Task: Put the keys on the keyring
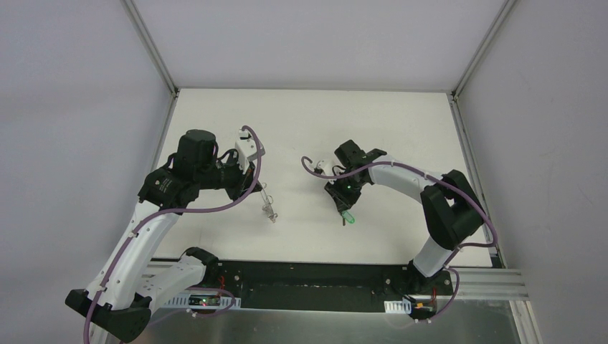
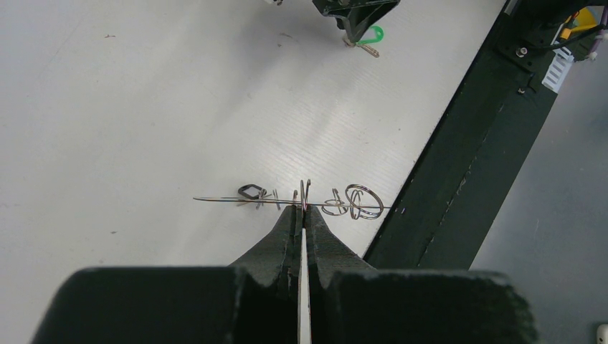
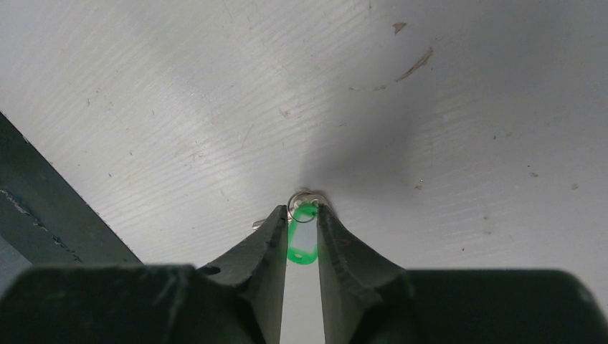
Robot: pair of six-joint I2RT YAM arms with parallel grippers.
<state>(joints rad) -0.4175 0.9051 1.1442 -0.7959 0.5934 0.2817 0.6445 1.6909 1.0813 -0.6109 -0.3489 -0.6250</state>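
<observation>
The left gripper [image 2: 302, 208] was pinched tight on the keyring [image 2: 222, 199], which showed only edge-on as a thin wire, its black tag [image 2: 249, 191] hard to read; it was held up off the table [image 2: 143, 107]. The right gripper [image 3: 302, 211], barely parted, was opening around the key's green head, its metal blade mostly hidden.

No word, number or brand can be read in any view. The pale window in the green head of the key [image 3: 302, 242] looks blank. The small parts on the black rail [image 1: 315, 283] along the near edge of the counter [image 1: 308, 129] are too small to read.
</observation>
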